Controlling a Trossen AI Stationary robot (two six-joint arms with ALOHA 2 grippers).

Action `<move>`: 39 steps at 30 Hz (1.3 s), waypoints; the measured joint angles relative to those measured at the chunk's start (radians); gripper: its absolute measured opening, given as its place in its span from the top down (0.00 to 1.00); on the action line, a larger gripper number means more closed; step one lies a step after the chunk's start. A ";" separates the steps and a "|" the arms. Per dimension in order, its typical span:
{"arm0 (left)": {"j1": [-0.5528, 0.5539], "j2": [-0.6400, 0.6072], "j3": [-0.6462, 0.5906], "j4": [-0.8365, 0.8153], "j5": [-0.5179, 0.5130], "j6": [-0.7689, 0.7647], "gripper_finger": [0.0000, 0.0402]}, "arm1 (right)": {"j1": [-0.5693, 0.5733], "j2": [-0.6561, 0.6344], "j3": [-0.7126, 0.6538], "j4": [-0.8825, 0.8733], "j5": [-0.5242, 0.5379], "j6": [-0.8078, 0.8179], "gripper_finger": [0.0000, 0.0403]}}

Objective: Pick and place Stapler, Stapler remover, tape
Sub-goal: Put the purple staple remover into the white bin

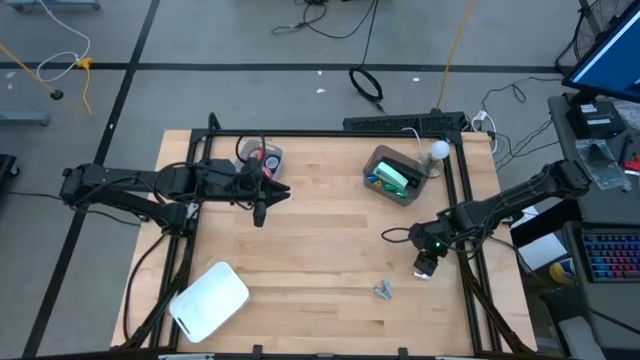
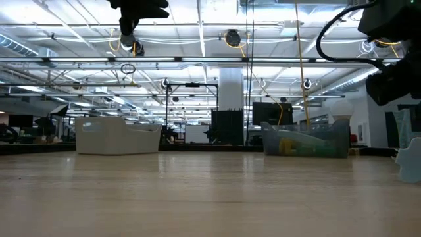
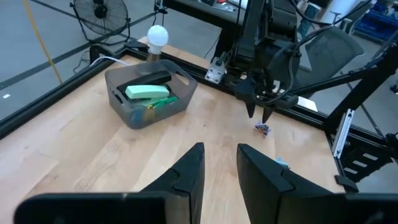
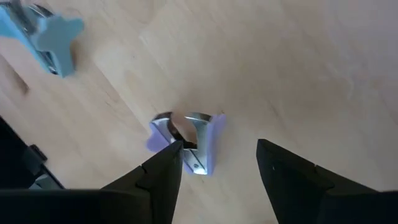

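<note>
One purple staple remover (image 4: 186, 142) under right hand (image 4: 217, 165).

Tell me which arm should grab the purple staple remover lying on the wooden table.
Right. The right gripper hangs just above the purple metal staple remover, jaws open. The left gripper hovers across the table, near the clear bin of tape rolls.

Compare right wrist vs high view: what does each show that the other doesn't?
Right wrist only: a purple staple remover close up, lying on the wood just ahead of the open right gripper.

High only: the left gripper hovering near a clear tray holding tape, a grey bin with a green stapler, and a white lid.

Both: the table and a blue staple remover, small from above, at the wrist picture's edge.
</note>
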 joint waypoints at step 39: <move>-0.001 0.000 0.000 0.004 0.001 -0.092 0.77 | -0.001 -0.068 -0.098 0.410 -0.053 0.054 0.95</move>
